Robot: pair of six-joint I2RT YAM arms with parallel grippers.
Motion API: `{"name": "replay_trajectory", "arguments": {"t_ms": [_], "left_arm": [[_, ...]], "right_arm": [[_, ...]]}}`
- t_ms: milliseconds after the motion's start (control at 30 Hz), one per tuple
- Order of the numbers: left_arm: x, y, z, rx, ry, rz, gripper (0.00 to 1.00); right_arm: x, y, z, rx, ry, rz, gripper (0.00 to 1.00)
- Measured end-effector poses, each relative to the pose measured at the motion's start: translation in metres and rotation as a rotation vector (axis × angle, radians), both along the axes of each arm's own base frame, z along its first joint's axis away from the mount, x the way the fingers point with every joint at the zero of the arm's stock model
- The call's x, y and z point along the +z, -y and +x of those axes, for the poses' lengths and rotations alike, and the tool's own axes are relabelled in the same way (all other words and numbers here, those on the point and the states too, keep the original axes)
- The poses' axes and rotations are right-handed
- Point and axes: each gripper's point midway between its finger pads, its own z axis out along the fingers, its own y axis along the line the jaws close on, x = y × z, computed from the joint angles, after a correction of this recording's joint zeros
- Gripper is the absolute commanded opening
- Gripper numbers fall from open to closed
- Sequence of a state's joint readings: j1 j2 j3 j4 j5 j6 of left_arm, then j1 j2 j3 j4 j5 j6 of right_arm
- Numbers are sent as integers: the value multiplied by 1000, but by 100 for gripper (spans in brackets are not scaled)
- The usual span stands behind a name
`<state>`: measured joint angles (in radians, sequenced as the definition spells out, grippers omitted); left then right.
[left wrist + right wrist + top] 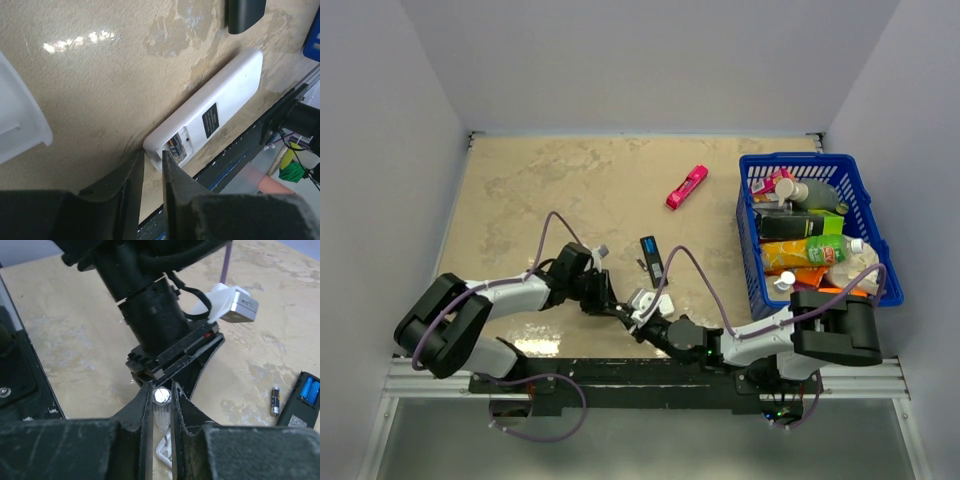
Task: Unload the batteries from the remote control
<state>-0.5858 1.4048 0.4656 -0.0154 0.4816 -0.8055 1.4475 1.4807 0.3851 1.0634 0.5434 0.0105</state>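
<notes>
The greyish battery (162, 398) stands on end btwn the right end effector (161, 386) fingers, pinched tight, near the tabletop (570, 190) front edge where both arms meet. The left end effector (152, 157) is only a narrow slit apart w/ nothing in it, one tip touching the white remote (220, 100) at its open compartment (177, 144). A loose dark cell (275, 401) lies beside the black remote (300, 412), which holds two blue cells (310, 389). Further out: pink item (686, 187) mid-tabletop, blue basket (743, 230) of bottles at right.
</notes>
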Motion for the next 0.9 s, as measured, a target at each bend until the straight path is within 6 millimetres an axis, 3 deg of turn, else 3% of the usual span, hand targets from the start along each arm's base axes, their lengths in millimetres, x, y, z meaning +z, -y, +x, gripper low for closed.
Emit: {"name": "replay_trajectory", "arguments": {"t_ms": [200, 533, 700, 900], "left_arm": [[-2, 4, 0, 6, -11, 10, 11], [-2, 3, 0, 28, -20, 25, 0], [-1, -2, 0, 86, -38, 45, 0], [0, -8, 1, 153, -48, 64, 0]], "right_arm": [[-4, -10, -9, 57, 14, -67, 0], [1, 8, -11, 29, -31, -85, 0], [12, 17, -8, 2, -37, -71, 0], [11, 19, -8, -3, -39, -77, 0]]}}
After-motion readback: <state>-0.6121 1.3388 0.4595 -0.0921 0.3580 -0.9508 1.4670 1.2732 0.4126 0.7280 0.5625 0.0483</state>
